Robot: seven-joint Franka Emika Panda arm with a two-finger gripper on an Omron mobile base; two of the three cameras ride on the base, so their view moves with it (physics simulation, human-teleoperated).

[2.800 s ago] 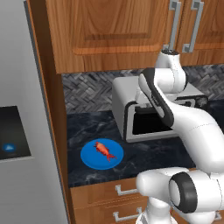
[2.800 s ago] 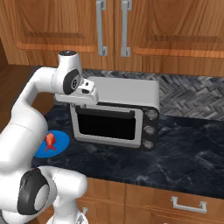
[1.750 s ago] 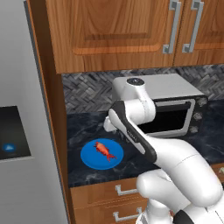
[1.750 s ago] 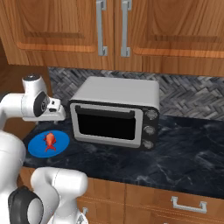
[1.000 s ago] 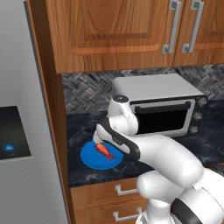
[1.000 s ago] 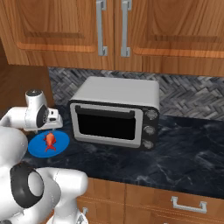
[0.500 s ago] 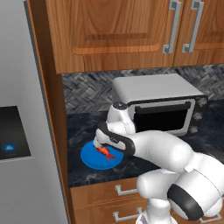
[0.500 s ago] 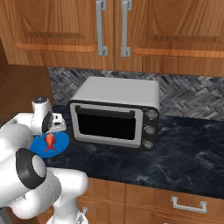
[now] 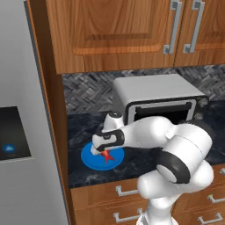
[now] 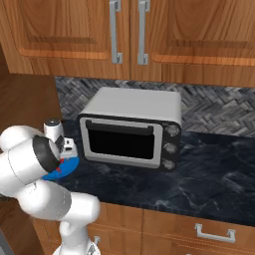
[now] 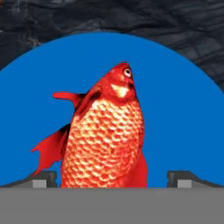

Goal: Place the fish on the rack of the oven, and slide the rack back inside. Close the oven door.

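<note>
The small orange-red fish (image 11: 109, 135) lies on a round blue plate (image 11: 179, 105), head pointing away from the hand. My gripper (image 11: 112, 177) is open and low over it, one fingertip (image 11: 43, 177) on each side of the fish's body. In the left base view the hand reaches down to the fish (image 9: 107, 154) on the plate (image 9: 93, 159), with the gripper (image 9: 101, 151) right at it. From the right, my own arm covers most of the plate (image 10: 69, 166). The wall oven, its rack and its door are out of view.
A silver countertop toaster oven (image 9: 158, 103) (image 10: 129, 129) stands just right of the plate on the dark marble counter (image 10: 209, 174). A grey fridge (image 9: 22, 132) and a wooden side panel close off the left. Wooden cabinets (image 10: 129, 35) hang overhead.
The arm swung from in front of the toaster oven down and left to the blue plate. The hand sank steadily until its fingers straddle the fish.
</note>
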